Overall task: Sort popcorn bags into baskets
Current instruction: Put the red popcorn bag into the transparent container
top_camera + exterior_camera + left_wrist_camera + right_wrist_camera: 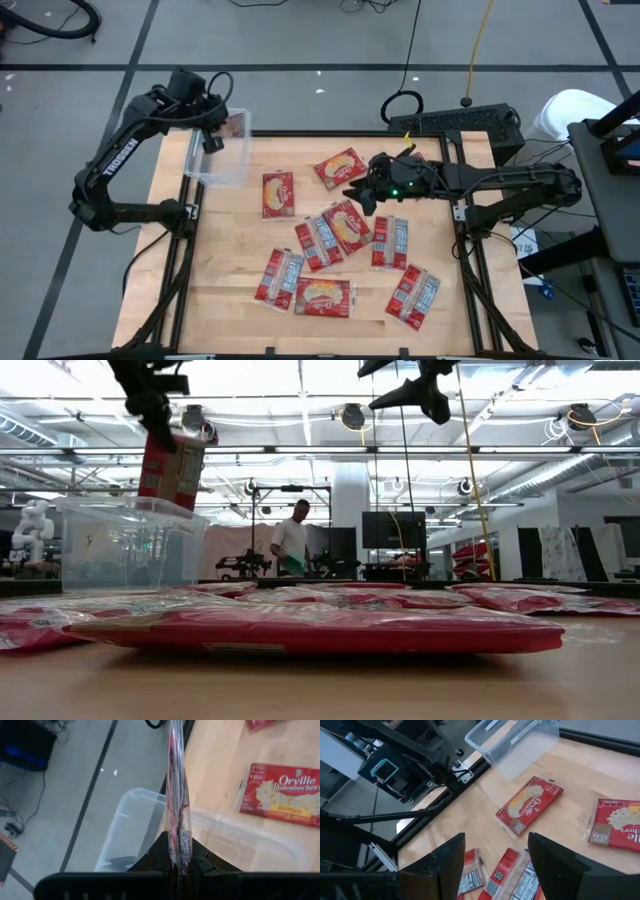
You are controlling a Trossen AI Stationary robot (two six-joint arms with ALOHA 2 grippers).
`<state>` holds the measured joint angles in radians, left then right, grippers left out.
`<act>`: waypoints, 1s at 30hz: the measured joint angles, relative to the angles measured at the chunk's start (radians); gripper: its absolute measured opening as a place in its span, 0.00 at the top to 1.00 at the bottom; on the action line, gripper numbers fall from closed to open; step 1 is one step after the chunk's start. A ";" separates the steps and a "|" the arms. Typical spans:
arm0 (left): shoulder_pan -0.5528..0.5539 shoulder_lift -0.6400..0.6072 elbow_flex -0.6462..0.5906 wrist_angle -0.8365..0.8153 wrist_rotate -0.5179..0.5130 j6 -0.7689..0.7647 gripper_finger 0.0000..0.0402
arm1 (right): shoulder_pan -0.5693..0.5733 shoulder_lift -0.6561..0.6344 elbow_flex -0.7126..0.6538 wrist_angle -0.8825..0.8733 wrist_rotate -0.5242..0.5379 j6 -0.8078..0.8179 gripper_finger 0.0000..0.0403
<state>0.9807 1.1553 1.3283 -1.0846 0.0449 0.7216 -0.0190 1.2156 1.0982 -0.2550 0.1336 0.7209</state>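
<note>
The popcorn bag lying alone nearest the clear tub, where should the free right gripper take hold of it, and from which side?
Probably from straight above, pinching across one long edge. That bag lies flat on the table, apart from the other bags, with bare wood round it, so there is room for fingers. The right gripper is open and empty; the left gripper holds a bag over the tub.

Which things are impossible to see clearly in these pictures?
- Basket floor: left gripper and its held popcorn bag cover it from above; clear walls glare in the low view.
- Held bag's face: edge-on in the left wrist view.
- Rear bags: low view, front bag hides them.
</note>
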 joint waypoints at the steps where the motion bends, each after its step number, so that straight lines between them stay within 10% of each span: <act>1: 0.001 0.000 -0.022 0.015 0.000 -0.002 0.96 | 0.001 0.000 0.000 0.000 0.000 -0.001 0.48; 30: 0.058 0.003 -0.455 0.451 -0.008 -0.019 0.81 | -0.001 0.000 0.000 -0.003 0.039 -0.219 0.48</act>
<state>1.0384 1.1584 0.8729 -0.6338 0.0367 0.7025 -0.0204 1.2156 1.0981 -0.2581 0.1722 0.5019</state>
